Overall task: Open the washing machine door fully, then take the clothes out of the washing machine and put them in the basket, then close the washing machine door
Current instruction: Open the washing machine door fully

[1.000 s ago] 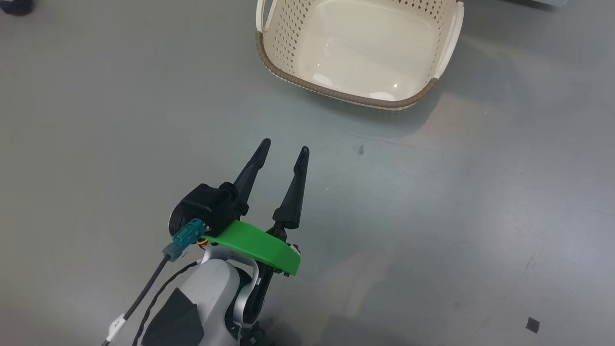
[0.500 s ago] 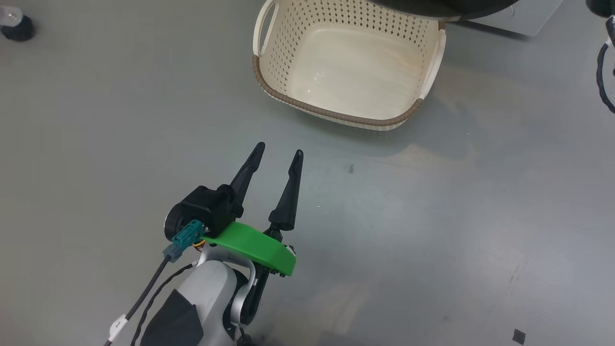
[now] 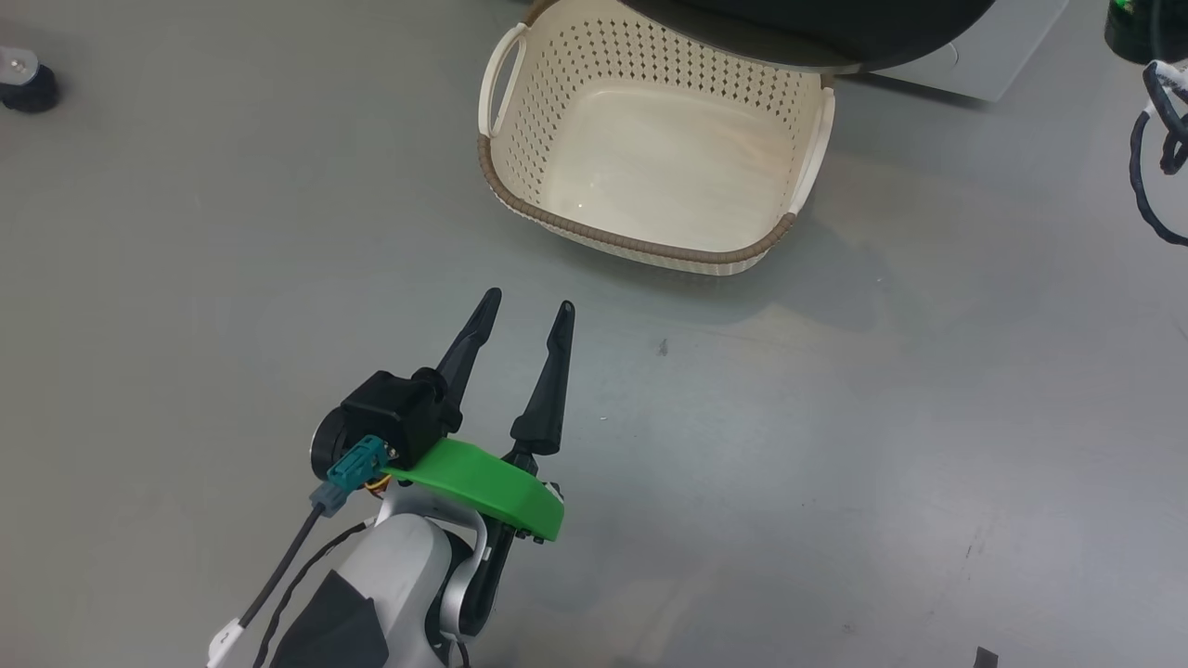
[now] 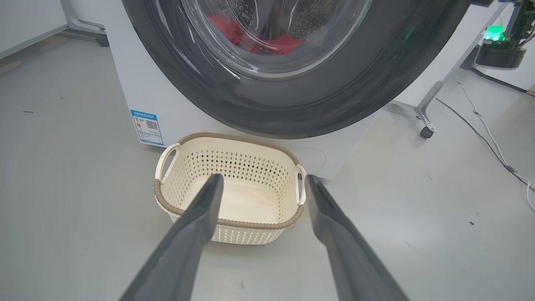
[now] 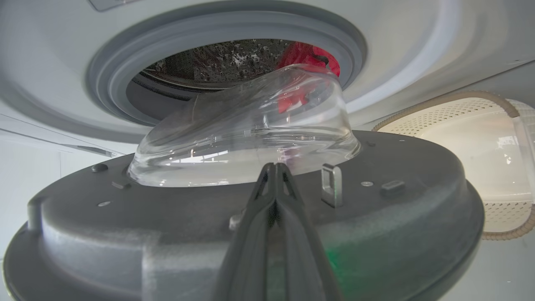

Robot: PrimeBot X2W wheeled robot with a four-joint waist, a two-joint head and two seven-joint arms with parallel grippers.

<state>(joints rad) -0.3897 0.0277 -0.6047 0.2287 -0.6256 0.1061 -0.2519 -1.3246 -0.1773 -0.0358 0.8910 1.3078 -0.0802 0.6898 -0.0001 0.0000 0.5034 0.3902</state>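
Presently | left gripper point(image 3: 528, 301) stood spread wide, empty, over floor point(image 3: 835, 464) near basket point(image 3: 640, 246) | right gripper point(image 5: 273, 167) was pinched closed, empty, tips by inner face of washing machine door point(image 5: 397, 217), which hung ajar | clothes point(image 5: 309, 56) lay inside washing machine point(image 4: 138, 92) | basket sat under door edge

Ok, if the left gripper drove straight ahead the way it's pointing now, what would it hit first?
Probably the open washing machine door: the left wrist view has it straight ahead of the left gripper, with the basket low and off to the left. Whether the tips would clip its lower rim or meet it higher up, I can't tell.
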